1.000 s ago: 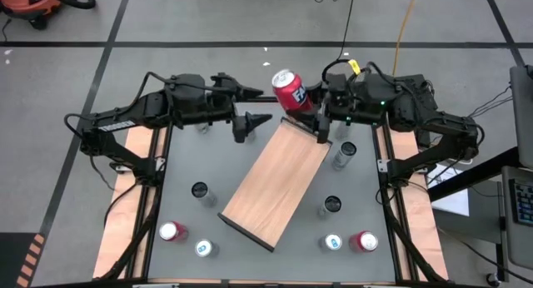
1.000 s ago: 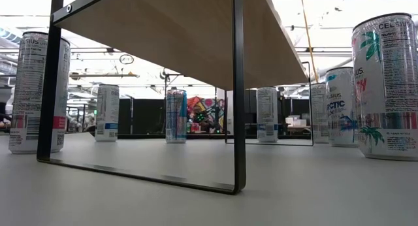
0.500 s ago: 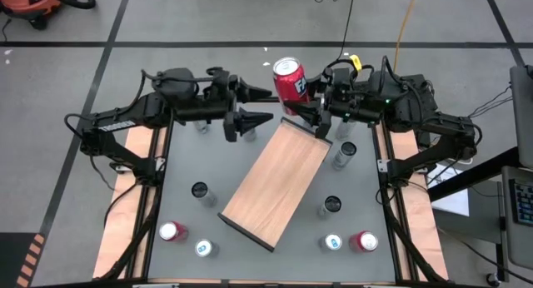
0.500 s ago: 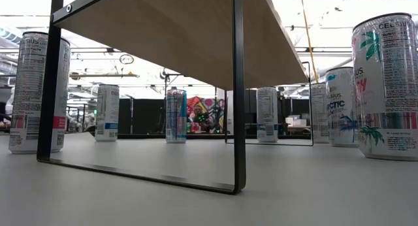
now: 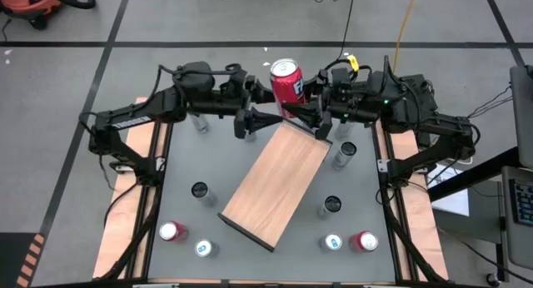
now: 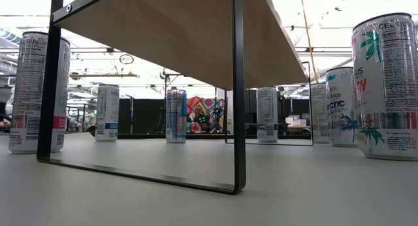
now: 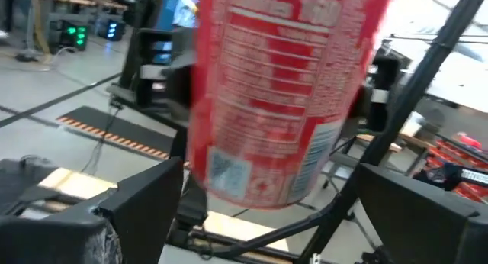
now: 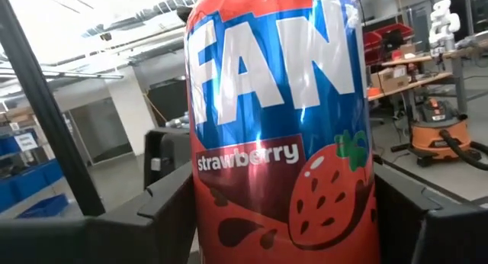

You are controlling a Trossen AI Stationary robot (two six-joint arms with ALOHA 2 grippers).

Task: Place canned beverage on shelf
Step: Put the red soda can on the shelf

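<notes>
High view: your red can (image 5: 286,81) sits top centre, upright, clamped in the right gripper (image 5: 310,113) jaws, above the shelf (image 5: 275,180) far end. Left gripper (image 5: 265,120) jaws gape just beside it. Left wrist view: can fills mid-frame between the open fingers (image 7: 145,207), not touching.

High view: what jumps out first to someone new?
The red can, held up by the right gripper above the far end of the shelf; the right wrist view shows the jaws closed on its sides. Next, the left gripper right beside it with jaws open, the can between them but not gripped, as if for a handover. The shelf lies bare and slantwise mid-table, with other cans standing around it.
</notes>
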